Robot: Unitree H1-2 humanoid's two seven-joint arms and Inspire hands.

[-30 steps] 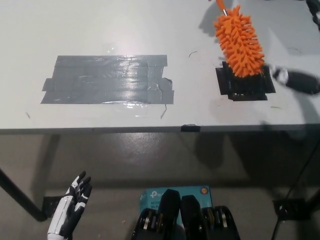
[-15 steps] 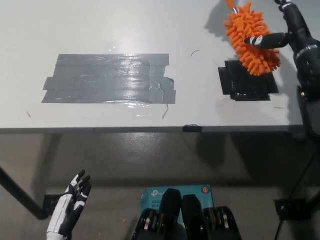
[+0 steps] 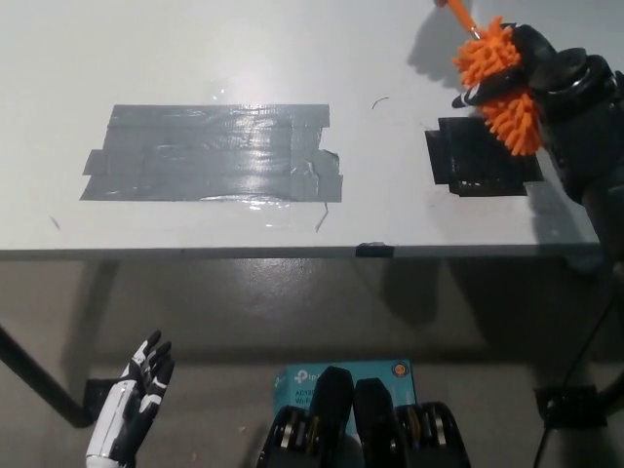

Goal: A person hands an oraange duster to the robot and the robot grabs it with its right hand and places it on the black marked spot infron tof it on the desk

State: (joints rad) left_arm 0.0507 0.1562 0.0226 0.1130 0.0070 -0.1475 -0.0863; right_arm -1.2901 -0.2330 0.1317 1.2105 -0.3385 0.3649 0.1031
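**Soft duster against the open black hand, above the mark**

Head view: a pale grey desk [image 3: 195,58] fills the upper part of the picture, with bare floor below its front edge. A wide patch of grey tape [image 3: 210,154] lies left of the middle, and the black marked spot [image 3: 480,158] sits near the right front corner. The right hand [image 3: 534,73] is open against the orange duster [image 3: 502,83], fingers reaching over the fluffy head, which is over the far right corner of the spot. The thin handle [image 3: 456,12] runs off the top edge; whether anyone holds it there cannot be seen.

The duster looks very light and soft. Its nubs will squash and may slide under the fingers, so a grip on the stiff core or handle would likely be surer than on the fluff.

The left hand [image 3: 132,405] rests low at the left, below the desk, fingers spread and empty.
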